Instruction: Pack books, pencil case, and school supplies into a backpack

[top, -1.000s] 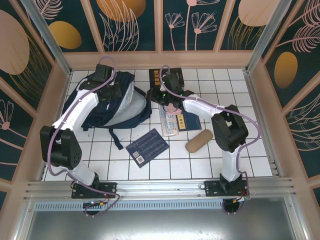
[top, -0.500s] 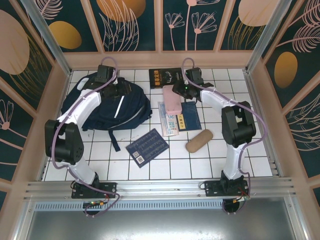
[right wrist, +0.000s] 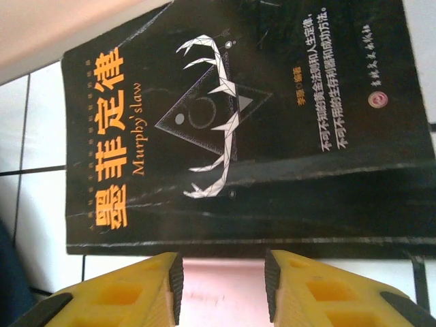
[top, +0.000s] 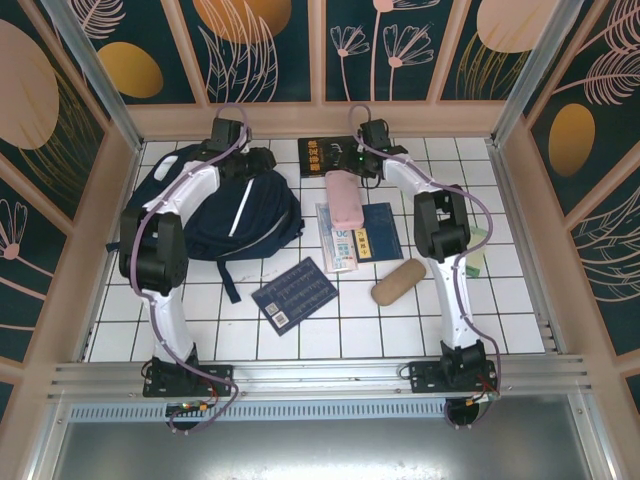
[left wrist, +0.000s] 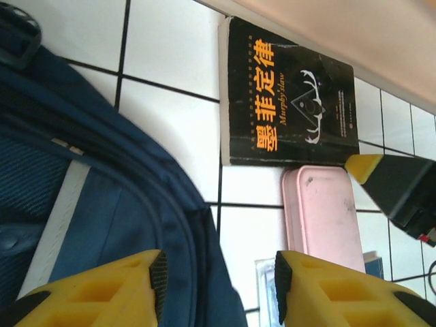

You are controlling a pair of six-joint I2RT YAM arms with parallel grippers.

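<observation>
The navy backpack (top: 205,215) lies at the back left with its opening closed. My left gripper (top: 262,160) hangs open over its right edge (left wrist: 136,225), nothing between the fingers (left wrist: 146,279). My right gripper (top: 347,168) is part open over the far end of the pink pencil case (top: 345,200) (right wrist: 221,289), right next to the black book (top: 331,157) (right wrist: 238,129). A navy grid book (top: 294,293) lies in the middle. The white-and-blue packet (top: 340,242) lies beside another navy book (top: 380,232).
A tan oblong pouch (top: 398,281) lies right of centre. A small pale green piece (top: 478,262) sits by the right arm. The back wall (top: 320,118) runs just behind the black book. White tiles (top: 400,330) stretch across the front.
My left gripper let go of the backpack's opening, opened and moved back; the opening fell shut. My right gripper moved from the backpack's mouth back beside the black book.
</observation>
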